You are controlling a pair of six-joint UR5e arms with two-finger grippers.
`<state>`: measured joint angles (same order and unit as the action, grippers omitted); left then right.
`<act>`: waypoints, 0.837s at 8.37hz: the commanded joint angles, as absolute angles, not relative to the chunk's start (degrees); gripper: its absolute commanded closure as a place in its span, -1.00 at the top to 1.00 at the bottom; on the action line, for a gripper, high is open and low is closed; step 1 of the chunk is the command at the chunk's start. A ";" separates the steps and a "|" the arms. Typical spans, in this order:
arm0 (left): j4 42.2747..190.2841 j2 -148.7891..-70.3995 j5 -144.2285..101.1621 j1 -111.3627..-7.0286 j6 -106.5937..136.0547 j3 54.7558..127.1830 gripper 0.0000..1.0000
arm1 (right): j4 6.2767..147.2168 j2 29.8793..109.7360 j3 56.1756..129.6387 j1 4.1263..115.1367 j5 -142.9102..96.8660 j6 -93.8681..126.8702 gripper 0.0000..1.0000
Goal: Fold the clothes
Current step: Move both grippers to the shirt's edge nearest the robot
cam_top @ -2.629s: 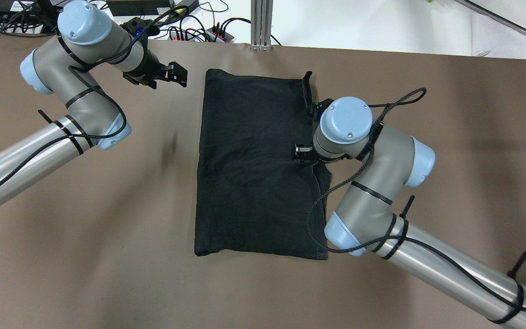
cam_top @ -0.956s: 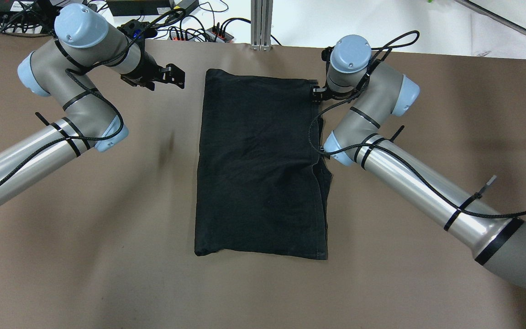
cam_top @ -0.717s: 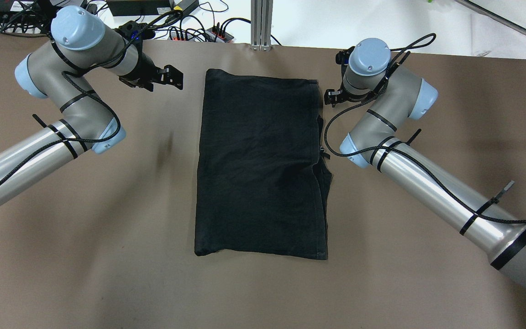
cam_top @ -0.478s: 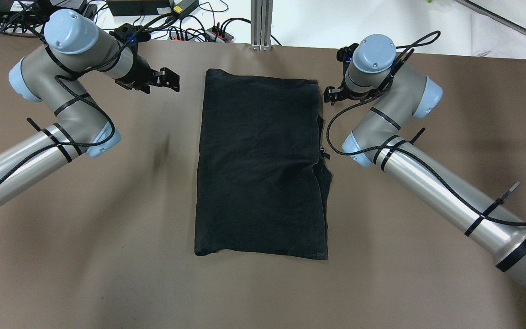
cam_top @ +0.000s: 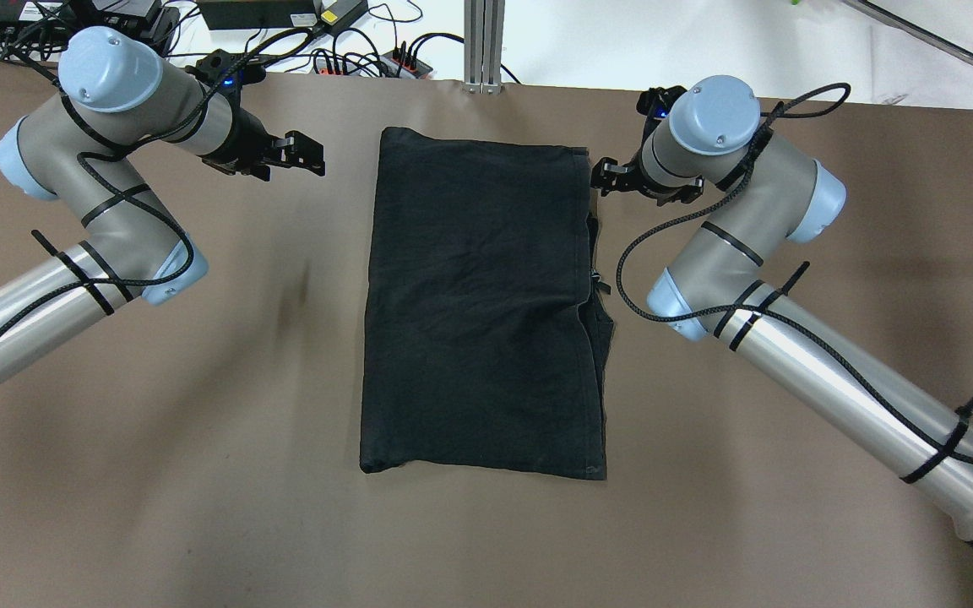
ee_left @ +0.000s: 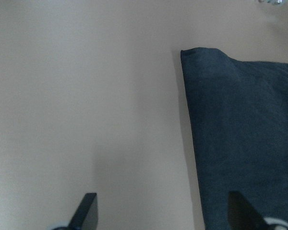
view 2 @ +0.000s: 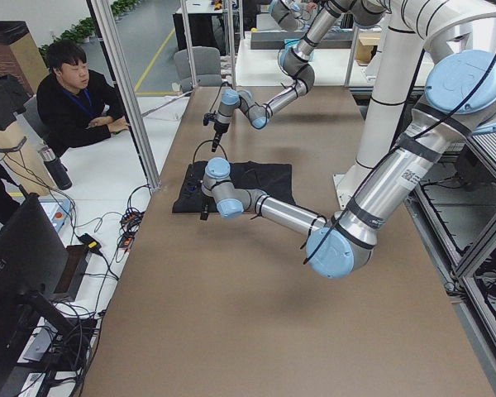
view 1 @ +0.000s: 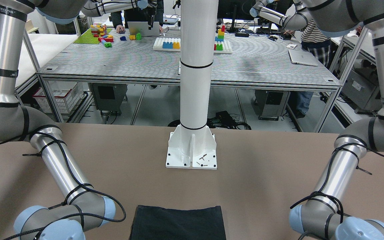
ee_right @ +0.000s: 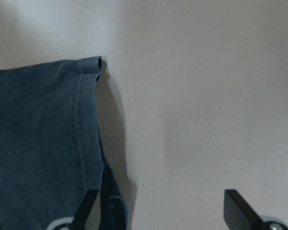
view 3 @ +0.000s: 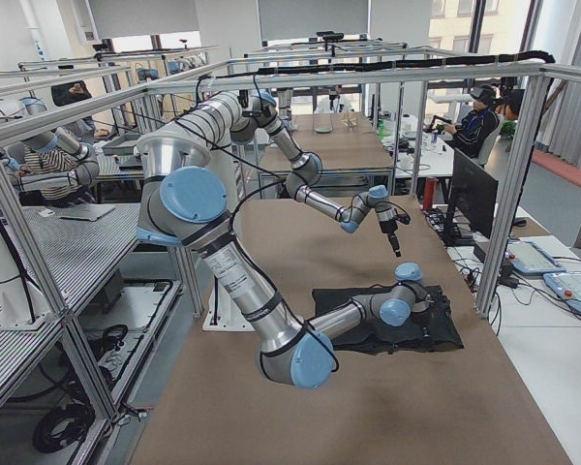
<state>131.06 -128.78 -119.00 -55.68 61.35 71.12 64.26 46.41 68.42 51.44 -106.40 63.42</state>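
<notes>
The black garment [cam_top: 482,304] lies flat on the brown table as a folded rectangle, its long side running away from me. It also shows in the front view [view 1: 178,223]. My left gripper [cam_top: 307,155] is open and empty, hovering left of the garment's far left corner. In the left wrist view the gripper [ee_left: 163,215] has that corner [ee_left: 201,52] ahead of it. My right gripper [cam_top: 603,176] is open and empty, just off the far right corner. In the right wrist view the gripper [ee_right: 163,211] has its left finger over the garment's hem [ee_right: 81,120].
Cables and power strips [cam_top: 351,51] and an aluminium post [cam_top: 484,42] sit past the table's far edge. The white pillar base [view 1: 191,155] is bolted to the table on my side of the garment. A person [view 2: 74,99] sits beyond the table's far edge.
My right gripper moved from the middle of the garment's right edge to its far right corner, then drew off to the right. The raised corner flap now lies flat. My left gripper drifted slightly left.
</notes>
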 commanded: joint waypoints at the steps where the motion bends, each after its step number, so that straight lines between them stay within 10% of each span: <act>1: 131.13 -124.99 -116.48 -52.75 71.75 78.11 0.89 | 63.55 53.06 80.11 47.12 -106.35 81.07 0.81; 7: 131.04 -105.49 -98.56 -32.91 102.88 106.76 0.89 | 63.46 70.65 109.30 33.33 -94.95 109.39 0.81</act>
